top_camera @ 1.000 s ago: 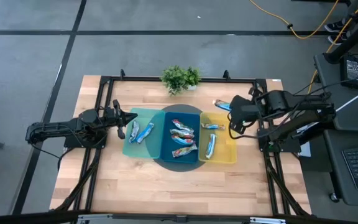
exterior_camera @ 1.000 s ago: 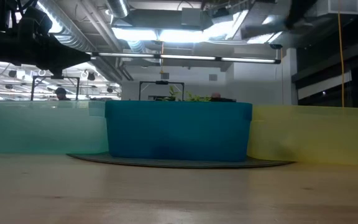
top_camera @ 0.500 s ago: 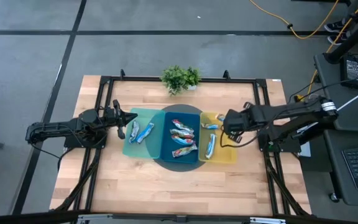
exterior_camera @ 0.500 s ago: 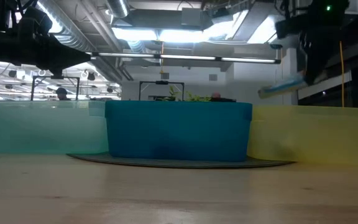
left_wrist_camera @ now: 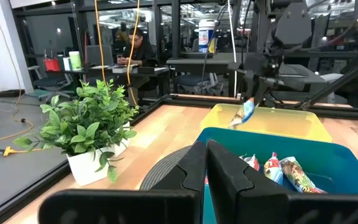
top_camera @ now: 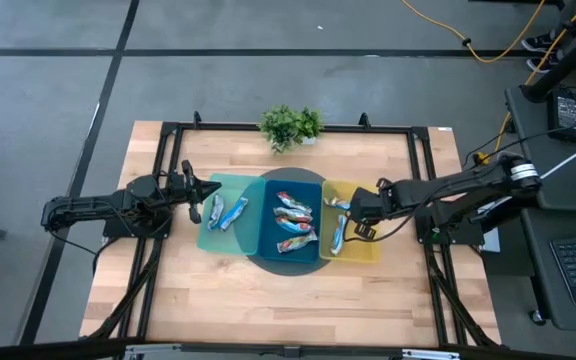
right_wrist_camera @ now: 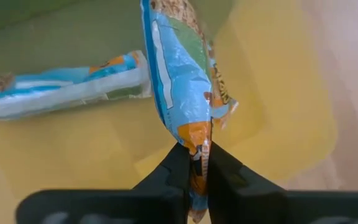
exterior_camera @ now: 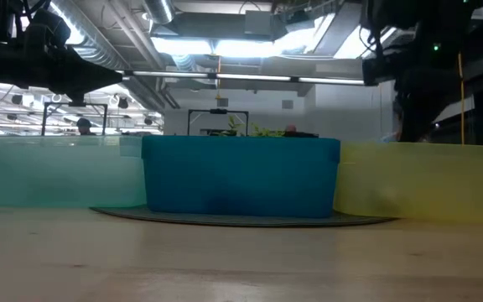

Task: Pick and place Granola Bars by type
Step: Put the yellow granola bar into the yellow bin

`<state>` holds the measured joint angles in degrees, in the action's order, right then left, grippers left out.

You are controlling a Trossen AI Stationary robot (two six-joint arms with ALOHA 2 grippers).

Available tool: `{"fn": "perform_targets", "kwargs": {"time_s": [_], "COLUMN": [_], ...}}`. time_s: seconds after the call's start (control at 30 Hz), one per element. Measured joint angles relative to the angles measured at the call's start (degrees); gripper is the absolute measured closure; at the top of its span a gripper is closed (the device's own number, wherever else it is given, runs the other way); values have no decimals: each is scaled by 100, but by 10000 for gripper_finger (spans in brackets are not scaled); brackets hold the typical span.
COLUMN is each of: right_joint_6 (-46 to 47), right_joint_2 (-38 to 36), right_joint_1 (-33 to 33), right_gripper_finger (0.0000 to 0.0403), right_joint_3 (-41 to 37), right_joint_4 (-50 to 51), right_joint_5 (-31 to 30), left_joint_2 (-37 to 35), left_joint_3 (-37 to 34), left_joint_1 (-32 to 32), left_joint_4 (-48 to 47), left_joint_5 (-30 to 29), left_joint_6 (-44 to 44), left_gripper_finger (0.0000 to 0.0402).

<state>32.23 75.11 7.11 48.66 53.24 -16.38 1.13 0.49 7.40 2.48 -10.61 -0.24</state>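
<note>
No wrapper print is readable. The right hand (right_wrist_camera: 191, 163) pinches a blue bar (right_wrist_camera: 182, 87) over the yellow bin (top_camera: 366, 250), clear of its rim. The left hand (left_wrist_camera: 205, 165), fingers together and empty, waits beside the teal bin (top_camera: 208, 240).

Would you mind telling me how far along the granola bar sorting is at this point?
Two foil-wrapped bars lie in the pale teal bin and two in the yellow bin. The right end effector holds a blue-wrapped granola bar over that yellow bin. Several bars wait in the dark blue bin. The left end effector idles beside the teal bin.
</note>
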Motion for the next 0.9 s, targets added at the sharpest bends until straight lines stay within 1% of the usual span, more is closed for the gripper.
{"fn": "perform_targets", "kwargs": {"time_s": [0.13,0.3,0.57,0.73,0.9], "right_joint_6": [-105,-121,-241,-267,-268], "right_joint_2": [128,252,295,295,295], "right_joint_1": [-6,-140,-330,-328,-330], "right_gripper_finger": [376,361,375,359,353], "right_joint_3": [-181,-501,-795,-986,-1069], "right_joint_4": [-366,-930,-1099,-1464,-1669], "right_joint_5": [6,16,141,262,414], "left_joint_2": [0,0,-2,-1,0], "left_joint_3": [0,0,0,0,0], "left_joint_1": [-1,-2,0,-2,-2], "left_joint_4": [0,0,0,0,0], "left_joint_5": [0,0,0,0,0], "left_joint_6": [0,-1,1,-1,1], "left_gripper_finger": [393,391,395,391,393]}}
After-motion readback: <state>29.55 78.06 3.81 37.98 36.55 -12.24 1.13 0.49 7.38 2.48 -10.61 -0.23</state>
